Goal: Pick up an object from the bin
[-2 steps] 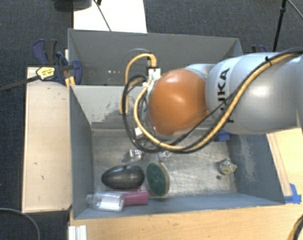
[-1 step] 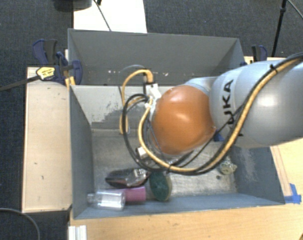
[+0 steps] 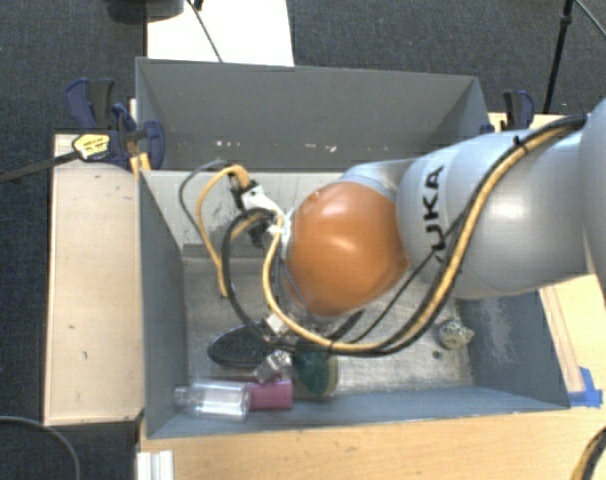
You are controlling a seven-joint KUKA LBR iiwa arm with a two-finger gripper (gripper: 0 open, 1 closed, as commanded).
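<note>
So the grey bin point(image 3: 303, 108) has the arm point(image 3: 513, 218) coming in from the right, with its orange wrist cover point(image 3: 343, 248) over the middle of the floor. The gripper point(image 3: 280, 351) pokes out underneath, and honestly I can't tell if it's released or clenched. Closest to it: a clear bottle with a magenta cap point(image 3: 233, 399) lying lengthwise along the bottom wall just below, a black oval thing point(image 3: 235, 348) just left, and a dark green lump point(image 3: 318, 371) just right.

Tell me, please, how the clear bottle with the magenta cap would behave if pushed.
The clear bottle lies on its side, so it would probably roll. It looks empty, so it is likely light, and its smooth plastic may slip.
</note>
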